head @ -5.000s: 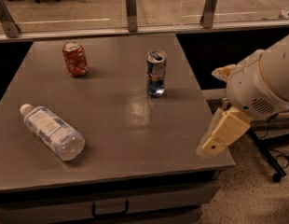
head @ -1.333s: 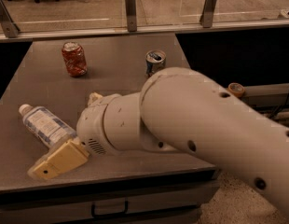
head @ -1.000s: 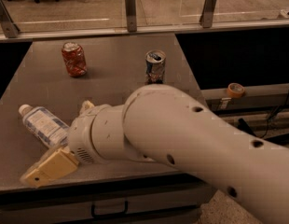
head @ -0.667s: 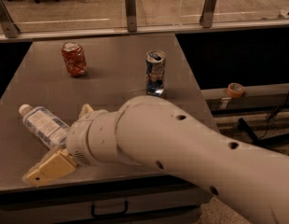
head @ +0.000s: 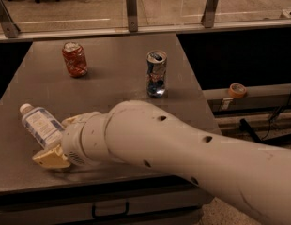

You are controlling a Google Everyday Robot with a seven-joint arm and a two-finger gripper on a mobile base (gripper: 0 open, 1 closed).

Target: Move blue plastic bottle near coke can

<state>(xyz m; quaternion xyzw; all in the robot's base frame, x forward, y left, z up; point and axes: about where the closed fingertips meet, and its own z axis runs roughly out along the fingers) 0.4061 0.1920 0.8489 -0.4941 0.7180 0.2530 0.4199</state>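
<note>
The blue plastic bottle (head: 38, 124) lies on its side at the front left of the grey table (head: 112, 86), white cap pointing to the far left. Its lower end is hidden behind my arm. My gripper (head: 61, 139) is at that lower end. One tan finger (head: 49, 157) sits on the near side of the bottle and the other (head: 74, 120) on the far side, apart from each other. The coke can (head: 74, 59), red and dented, stands at the far left of the table, well apart from the bottle.
A taller blue-and-silver can (head: 156, 73) stands mid-table to the right. My big white arm (head: 183, 158) crosses the table's front right part. A glass rail with posts (head: 131, 3) runs behind the table. An orange tape roll (head: 237, 90) lies on a ledge at right.
My arm swung from the table's right side across to the bottle. Over the last second the gripper settled at the bottle's lower end. Bottle and cans have not moved.
</note>
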